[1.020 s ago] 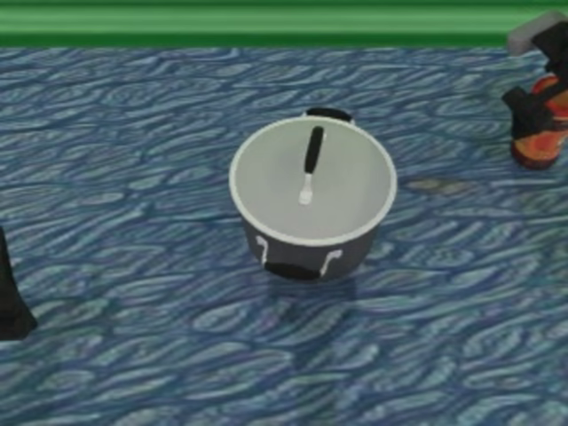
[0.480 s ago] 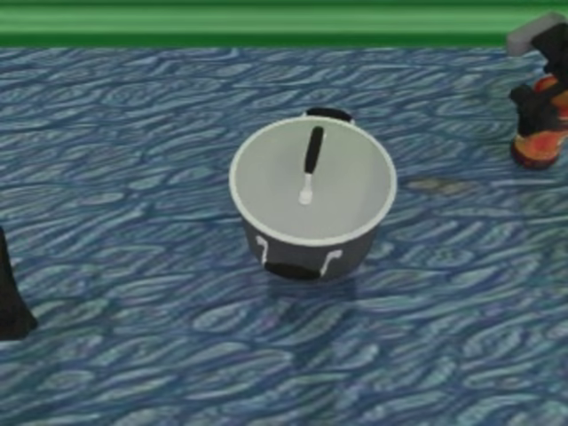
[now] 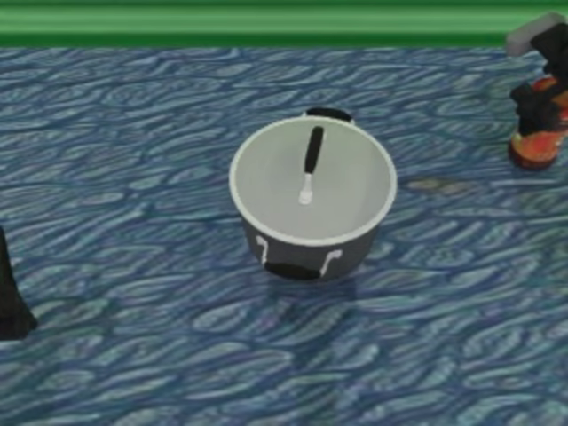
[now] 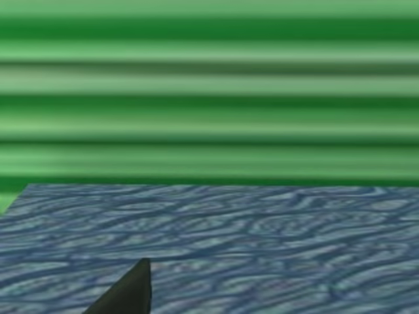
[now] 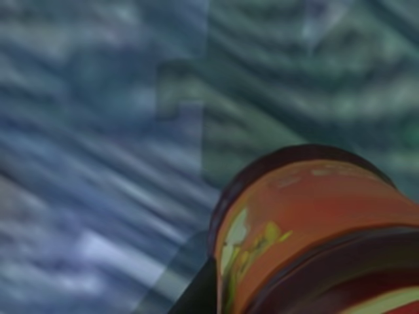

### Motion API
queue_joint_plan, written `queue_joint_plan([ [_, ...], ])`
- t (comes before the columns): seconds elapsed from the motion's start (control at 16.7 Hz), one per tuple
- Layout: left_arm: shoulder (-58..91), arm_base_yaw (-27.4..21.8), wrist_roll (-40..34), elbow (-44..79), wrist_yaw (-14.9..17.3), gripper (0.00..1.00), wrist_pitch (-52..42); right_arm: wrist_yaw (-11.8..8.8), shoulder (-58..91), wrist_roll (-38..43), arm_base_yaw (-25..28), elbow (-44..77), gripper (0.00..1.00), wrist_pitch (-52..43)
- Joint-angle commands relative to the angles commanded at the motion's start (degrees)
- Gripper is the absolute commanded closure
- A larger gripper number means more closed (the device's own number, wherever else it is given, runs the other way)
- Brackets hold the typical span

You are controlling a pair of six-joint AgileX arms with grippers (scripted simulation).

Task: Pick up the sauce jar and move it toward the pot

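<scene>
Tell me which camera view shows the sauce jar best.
The right wrist view: the sauce jar fills much of it, with its orange label close up. In the top view the jar is small at the table's right edge, partly behind the right gripper. The left wrist view lacks it.

No readable text anywhere.
The small brown jar's orange-yellow label (image 5: 252, 245) shows only blurred yellow blotches, no legible letters.
</scene>
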Motion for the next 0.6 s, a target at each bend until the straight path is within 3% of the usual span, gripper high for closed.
queue_joint_plan([
  [0.6, 0.00, 0.00, 0.00, 0.00, 0.00, 0.00, 0.00, -0.03, -0.93, 0.05, -0.16, -0.87, 1.00, -0.05],
])
